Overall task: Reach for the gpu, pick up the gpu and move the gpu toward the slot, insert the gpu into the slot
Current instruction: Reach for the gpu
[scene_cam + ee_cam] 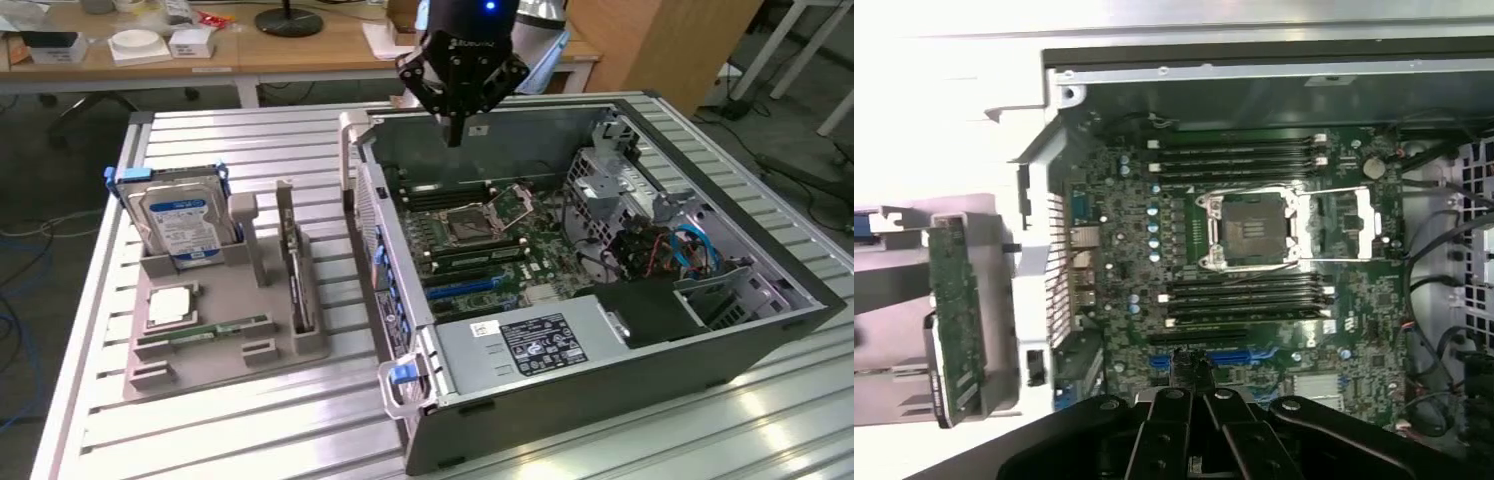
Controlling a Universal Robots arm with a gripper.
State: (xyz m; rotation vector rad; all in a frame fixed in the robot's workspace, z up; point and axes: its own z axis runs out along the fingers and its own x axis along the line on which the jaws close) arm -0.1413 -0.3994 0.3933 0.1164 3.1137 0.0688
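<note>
A grey holder tray (220,350) sits on the exterior view's left and carries several parts. A silver drive (187,225) with a blue-white label stands upright at its far end. The gpu (296,272) stands on edge in a narrow cradle along the side of the tray nearest the computer, untouched and well apart from the gripper. A small square chip (172,305) and a green memory stick (214,328) lie flat in the tray's nearer pockets. Just beside the tray stands an open computer case (694,345), its side panel off. Inside lies the green motherboard (527,250), with the square silver processor socket (478,222) between rows of black memory connectors. The slot (461,287), a long blue strip, lies on the near side of the board. A power supply (534,345) with a printed label fills the near corner, and blue cables (697,245) run through the bay on the exterior view's right. The gripper (457,135) hangs above the far end of the case, fingers together and holding nothing; in the wrist view its tips sit over the connector strips. Tray and case both rest on a table (240,425) of ribbed aluminium slats. Behind it stand wooden desks (267,50) with white boxes (140,45) and a black round base (290,20), and loose cables (20,260) lie on the floor at the exterior view's left.
</note>
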